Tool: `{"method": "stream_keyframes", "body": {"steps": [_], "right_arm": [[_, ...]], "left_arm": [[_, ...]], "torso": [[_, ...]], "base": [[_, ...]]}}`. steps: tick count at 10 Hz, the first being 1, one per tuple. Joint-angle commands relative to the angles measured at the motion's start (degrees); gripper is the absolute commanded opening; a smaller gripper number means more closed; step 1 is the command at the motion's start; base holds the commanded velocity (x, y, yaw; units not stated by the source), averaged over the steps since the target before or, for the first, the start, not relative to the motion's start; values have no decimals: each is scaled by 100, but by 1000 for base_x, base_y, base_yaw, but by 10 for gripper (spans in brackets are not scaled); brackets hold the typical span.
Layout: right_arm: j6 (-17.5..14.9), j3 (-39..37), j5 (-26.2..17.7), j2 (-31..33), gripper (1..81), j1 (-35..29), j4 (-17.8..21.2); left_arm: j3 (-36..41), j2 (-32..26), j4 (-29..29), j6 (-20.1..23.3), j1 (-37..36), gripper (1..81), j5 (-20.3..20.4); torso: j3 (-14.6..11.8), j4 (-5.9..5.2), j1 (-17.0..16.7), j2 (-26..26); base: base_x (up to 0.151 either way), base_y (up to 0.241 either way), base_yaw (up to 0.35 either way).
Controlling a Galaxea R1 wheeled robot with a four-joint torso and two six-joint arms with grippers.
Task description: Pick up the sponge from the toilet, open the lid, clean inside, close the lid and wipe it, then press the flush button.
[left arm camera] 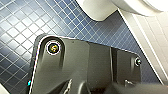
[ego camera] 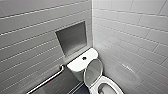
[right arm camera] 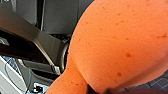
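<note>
A: Status?
B: Flush button on tank, lid raised, toilet bowl open. Sponge bulges, apparently pinched in right gripper.
A: Remaining?
B: Likely cleaning inside, closing, wiping, flushing.

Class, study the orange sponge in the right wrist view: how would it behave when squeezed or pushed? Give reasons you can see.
The sponge bulges and narrows to a waist, so it probably squashes easily and springs back. Its pitted, matt surface suggests it is light and grips rather than slips. Being soft, it seems unlikely to roll or break.
</note>
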State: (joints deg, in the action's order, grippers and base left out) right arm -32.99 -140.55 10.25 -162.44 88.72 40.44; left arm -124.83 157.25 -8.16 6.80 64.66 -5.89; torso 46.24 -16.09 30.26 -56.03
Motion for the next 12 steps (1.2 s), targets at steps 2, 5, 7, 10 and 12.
{"method": "stream_keyframes", "body": {"steps": [2, 5, 7, 10, 12], "right_arm": [[-364, -59, 20, -256, 10, 203, 377], [-445, -278, -841, -221, 10, -16, 273], [-237, -516, -788, -335, 10, 36, -613], [2127, -605, -289, -441, 10, 229, -3302], [2930, -379, 214, -302, 10, 334, -4465]], "left_arm": [[249, -219, -476, 5, -607, 811, -588], [249, -229, -740, 5, -976, 811, -677], [249, -185, -907, 5, -1283, 811, -676], [249, -158, -1240, 5, -1714, 811, -677], [249, -184, -1443, 5, -1951, 811, -668]], "torso": [[2, 0, 0, 0], [2, 0, 0, 2], [2, 0, 0, 2], [2, 0, 0, 2], [2, 0, 0, 2]], "base": [[0, 0, 0], [0, 0, 0], [0, 0, 0], [0, 0, 0], [0, 0, 0]]}}
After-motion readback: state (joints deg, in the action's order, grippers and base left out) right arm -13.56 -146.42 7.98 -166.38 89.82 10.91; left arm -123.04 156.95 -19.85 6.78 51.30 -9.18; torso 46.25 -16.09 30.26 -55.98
